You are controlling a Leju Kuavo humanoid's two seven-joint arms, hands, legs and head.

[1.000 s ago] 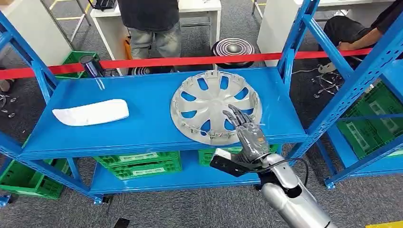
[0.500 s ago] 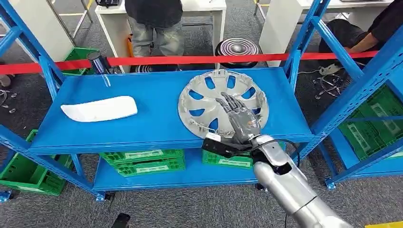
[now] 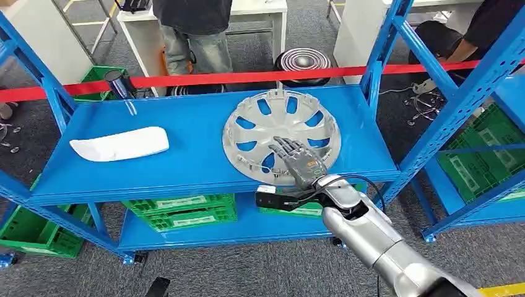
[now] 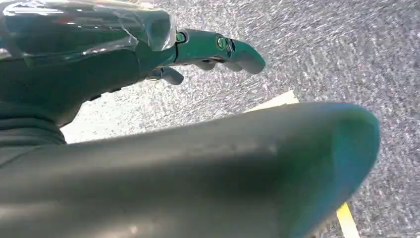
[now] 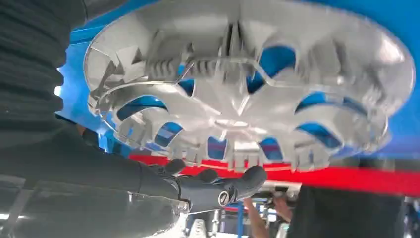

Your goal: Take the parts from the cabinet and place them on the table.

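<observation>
No writing can be read here. The green crates (image 3: 179,210) under the blue shelf (image 3: 186,167) carry pale label strips, but their lettering is too small and blurred to make out.

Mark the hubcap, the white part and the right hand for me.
hubcap (image 3: 282,124): head view, centre hub.
white part (image 3: 121,144): head view, middle of its top face.
right hand (image 3: 296,159): head view, back of the hand, over the hubcap's near rim.
</observation>
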